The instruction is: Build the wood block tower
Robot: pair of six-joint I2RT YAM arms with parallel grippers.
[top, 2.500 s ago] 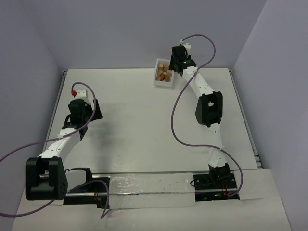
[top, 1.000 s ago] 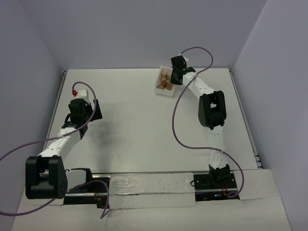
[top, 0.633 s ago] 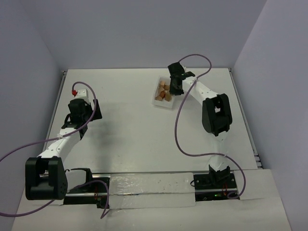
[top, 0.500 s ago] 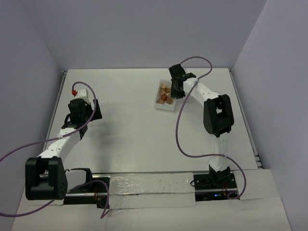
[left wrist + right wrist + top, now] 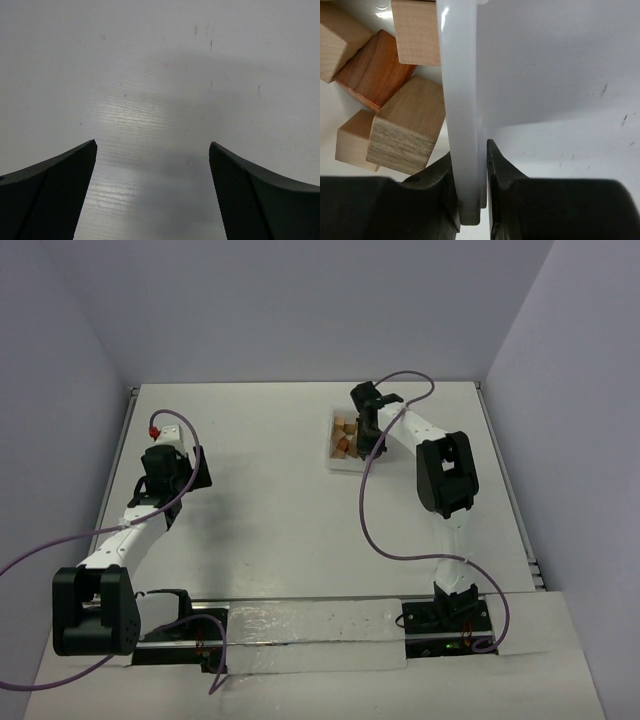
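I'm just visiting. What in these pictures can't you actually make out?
- Top view: the wooden blocks in the white tray are too small to count; the right gripper covers the tray's right edge.
- Right wrist view: the picture's edges and the tray wall cut off several blocks.
- Left wrist view: only bare table shows beyond the open left gripper.

The white table (image 5: pixel 280 510) bears a white tray (image 5: pixel 343 467) toward its far edge.
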